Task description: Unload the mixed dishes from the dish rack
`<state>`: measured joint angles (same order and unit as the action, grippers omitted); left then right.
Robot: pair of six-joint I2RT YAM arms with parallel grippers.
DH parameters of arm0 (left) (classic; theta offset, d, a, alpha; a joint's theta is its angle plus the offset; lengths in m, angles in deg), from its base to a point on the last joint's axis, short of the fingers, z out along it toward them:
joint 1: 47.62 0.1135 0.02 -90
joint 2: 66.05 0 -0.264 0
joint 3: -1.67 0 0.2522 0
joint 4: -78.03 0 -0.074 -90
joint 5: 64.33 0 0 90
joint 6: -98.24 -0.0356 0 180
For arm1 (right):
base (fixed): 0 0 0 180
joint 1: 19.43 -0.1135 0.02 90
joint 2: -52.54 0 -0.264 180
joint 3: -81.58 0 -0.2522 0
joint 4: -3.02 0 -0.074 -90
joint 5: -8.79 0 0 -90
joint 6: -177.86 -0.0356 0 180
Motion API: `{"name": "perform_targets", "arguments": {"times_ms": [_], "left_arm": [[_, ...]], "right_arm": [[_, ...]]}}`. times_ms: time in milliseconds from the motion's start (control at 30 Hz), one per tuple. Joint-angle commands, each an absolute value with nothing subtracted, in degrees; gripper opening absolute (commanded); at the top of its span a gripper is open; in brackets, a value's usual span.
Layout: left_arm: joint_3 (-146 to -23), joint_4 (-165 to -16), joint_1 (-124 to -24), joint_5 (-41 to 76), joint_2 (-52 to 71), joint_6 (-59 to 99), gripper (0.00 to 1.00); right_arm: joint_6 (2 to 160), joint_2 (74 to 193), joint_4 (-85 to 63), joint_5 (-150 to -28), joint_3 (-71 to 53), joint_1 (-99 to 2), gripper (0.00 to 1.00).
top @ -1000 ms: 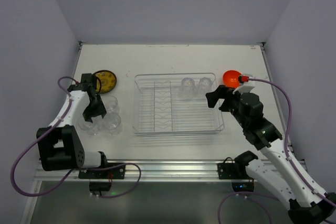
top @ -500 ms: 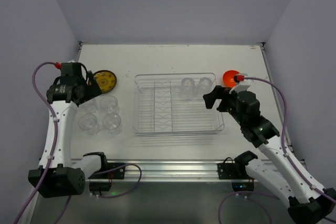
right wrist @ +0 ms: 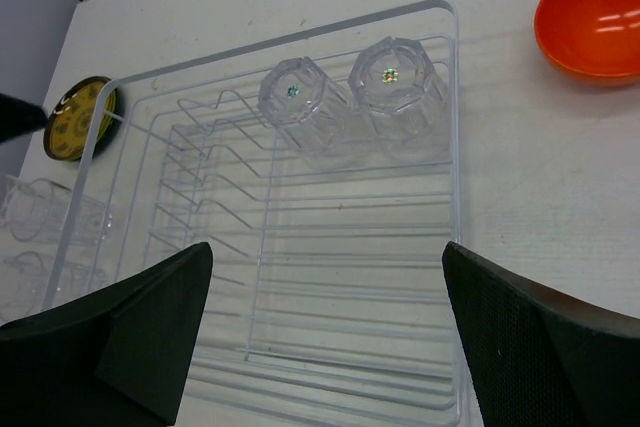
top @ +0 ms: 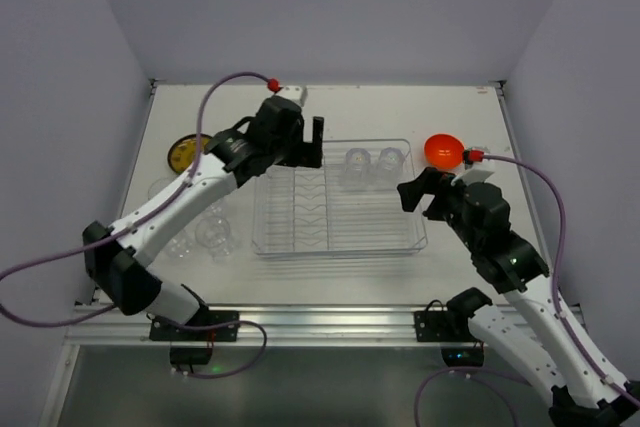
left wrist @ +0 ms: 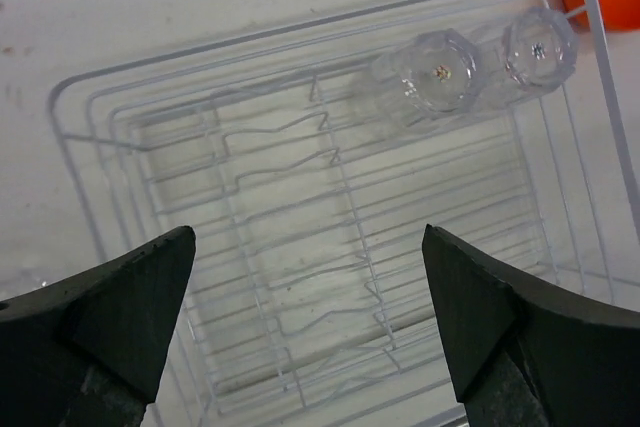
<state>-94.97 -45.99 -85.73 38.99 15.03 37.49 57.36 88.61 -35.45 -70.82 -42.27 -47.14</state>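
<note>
The clear dish rack (top: 340,245) sits mid-table and holds two upturned glass cups (top: 357,165) (top: 390,161) in its far right corner. My left gripper (top: 310,142) hovers open and empty over the rack's far left edge. In the left wrist view (left wrist: 310,317) the rack (left wrist: 75,147) and both cups (left wrist: 435,77) lie below it. My right gripper (top: 415,190) is open and empty at the rack's right side, and its own view (right wrist: 325,337) looks over the rack (right wrist: 455,147). The orange bowl (top: 443,150) rests on the table right of the rack. The yellow plate (top: 180,152) lies far left, partly hidden.
Several clear glass cups (top: 213,235) stand on the table left of the rack, under my left arm. They also show in the right wrist view (right wrist: 50,212), near the plate (right wrist: 78,115). Grey walls enclose the table on three sides.
My left arm has swung from the cups at the left of the table up and right to the rack's far left edge. My right gripper has shifted slightly.
</note>
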Motion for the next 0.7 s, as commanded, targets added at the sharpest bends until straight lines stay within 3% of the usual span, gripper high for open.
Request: {"name": "perform_targets", "arguments": {"times_ms": [0, 233, 667], "left_arm": [[-102.59, -54.71, -88.75, 36.61, 22.53, 30.40, 1.00], [-119.21, -49.19, -91.74, 30.67, 44.58, 22.48, 1.00], [-126.09, -48.04, -93.50, 26.63, 56.12, 18.70, 1.00]], "right_arm": [[54.99, 84.01, -42.72, -67.42, -38.26, -46.94, 0.99], [54.46, 78.99, -48.53, -68.02, -37.73, -46.94, 0.99], [55.60, 79.08, -51.26, -71.37, -35.88, -46.94, 0.99]]}}
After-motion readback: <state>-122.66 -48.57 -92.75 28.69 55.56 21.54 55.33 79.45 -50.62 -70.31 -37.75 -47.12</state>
